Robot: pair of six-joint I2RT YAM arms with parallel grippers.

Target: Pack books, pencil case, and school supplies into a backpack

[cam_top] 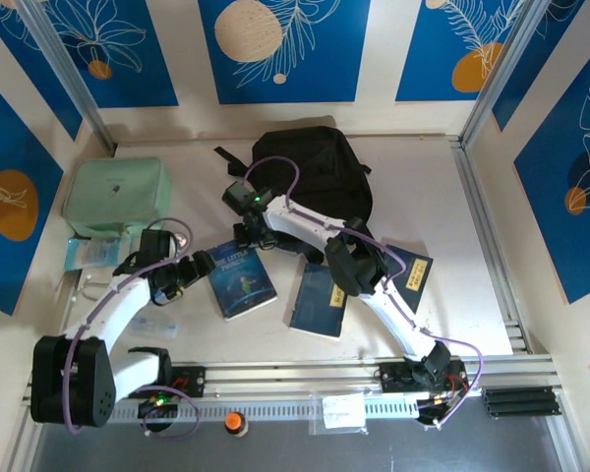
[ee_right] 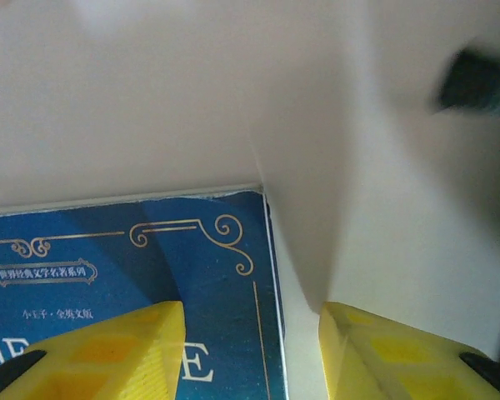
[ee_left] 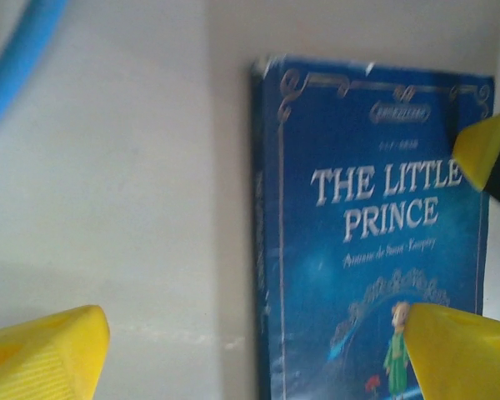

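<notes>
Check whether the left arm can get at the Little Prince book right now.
Likely yes. The left claw hangs open astride the spine edge of the Little Prince book, nothing lying between. The right claw, open at the book's top corner, might crowd it.

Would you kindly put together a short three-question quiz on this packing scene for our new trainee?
1. True or false: The Little Prince book is inside the backpack.
2. How many dark blue books lie on the table? A) two B) three C) four
3. Fill in: the left gripper and the right gripper are both ____ over the illustrated cover.

Key: 1 false; 2 B; 3 open.
</notes>
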